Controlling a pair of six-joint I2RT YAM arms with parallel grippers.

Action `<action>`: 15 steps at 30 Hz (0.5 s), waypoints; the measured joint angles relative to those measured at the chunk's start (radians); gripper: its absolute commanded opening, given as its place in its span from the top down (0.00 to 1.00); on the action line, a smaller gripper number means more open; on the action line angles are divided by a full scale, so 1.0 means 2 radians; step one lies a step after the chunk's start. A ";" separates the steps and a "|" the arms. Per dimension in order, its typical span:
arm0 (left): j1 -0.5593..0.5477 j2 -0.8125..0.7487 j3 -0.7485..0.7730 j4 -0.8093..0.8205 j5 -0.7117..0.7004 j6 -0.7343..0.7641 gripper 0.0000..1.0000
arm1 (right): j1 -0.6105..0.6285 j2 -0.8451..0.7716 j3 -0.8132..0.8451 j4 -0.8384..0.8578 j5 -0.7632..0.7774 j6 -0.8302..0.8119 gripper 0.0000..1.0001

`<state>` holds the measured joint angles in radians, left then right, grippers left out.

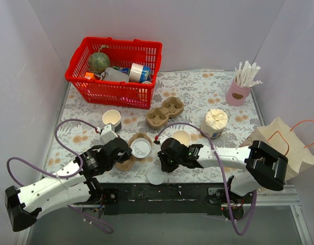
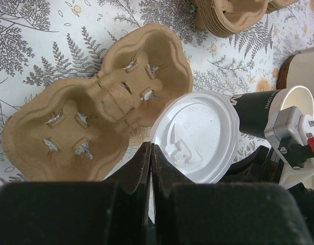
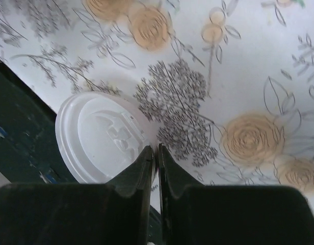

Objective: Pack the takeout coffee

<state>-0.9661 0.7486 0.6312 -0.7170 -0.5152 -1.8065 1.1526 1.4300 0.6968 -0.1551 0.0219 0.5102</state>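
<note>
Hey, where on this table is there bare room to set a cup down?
Bare table between the basket and the straw holder, and left of the banded cup, though a cable arcs over it. Crowded in front: left hand, right hand, carrier, loose lid, plain cup.

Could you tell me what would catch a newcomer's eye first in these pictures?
Probably the red basket full of odds and ends at the far left, then the paper bag at the right. Near the arms, the right gripper pinches the rim of a white lid.

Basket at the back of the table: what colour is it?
The basket is red, seen best in the top external view.
</note>
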 measured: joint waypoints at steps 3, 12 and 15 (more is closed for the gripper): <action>0.000 -0.005 0.001 -0.009 -0.002 -0.004 1.00 | 0.001 0.017 0.020 0.014 -0.004 -0.008 0.80; 0.000 -0.009 0.015 -0.031 -0.012 -0.012 1.00 | 0.001 0.034 0.036 0.038 -0.015 -0.016 0.51; 0.000 -0.008 0.023 -0.036 -0.013 -0.012 1.00 | 0.001 0.021 0.036 0.031 -0.013 -0.023 0.46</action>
<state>-0.9661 0.7322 0.6773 -0.7891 -0.5404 -1.8305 1.1542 1.4723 0.7689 -0.0937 -0.0032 0.4648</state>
